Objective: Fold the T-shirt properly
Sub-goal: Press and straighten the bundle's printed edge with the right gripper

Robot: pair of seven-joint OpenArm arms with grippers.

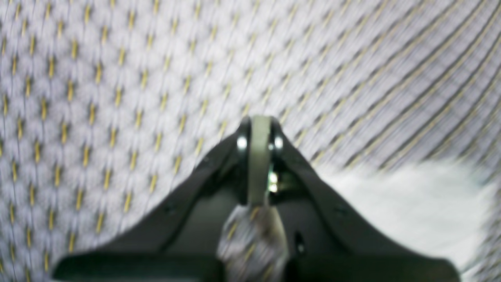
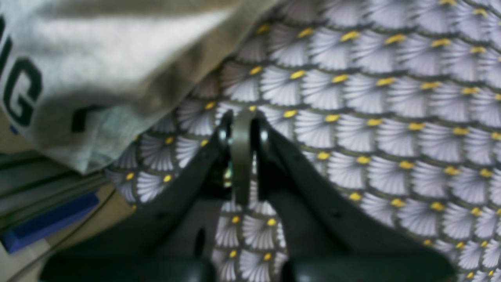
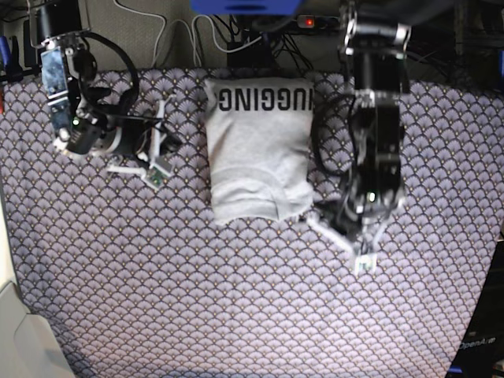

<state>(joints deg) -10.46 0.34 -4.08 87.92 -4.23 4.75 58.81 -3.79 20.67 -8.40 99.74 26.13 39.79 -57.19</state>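
The light grey T-shirt point(image 3: 258, 150) lies folded into a rectangle at the middle back of the table, with the black "HUGGING" lettering along its far end. My left gripper point(image 3: 346, 236) is shut and empty, low over the purple tablecloth just off the shirt's near right corner. In the left wrist view the left gripper point(image 1: 259, 121) is blurred, with the T-shirt point(image 1: 411, 203) at the lower right. My right gripper point(image 3: 153, 153) is shut and empty, left of the shirt. In the right wrist view the right gripper point(image 2: 242, 113) hovers over the cloth, with the T-shirt point(image 2: 98, 51) at the upper left.
The purple scallop-patterned tablecloth point(image 3: 236, 299) covers the table. Cables and a power strip point(image 3: 311, 22) run along the back edge. The table's edge and a blue object point(image 2: 47, 223) show at the lower left of the right wrist view.
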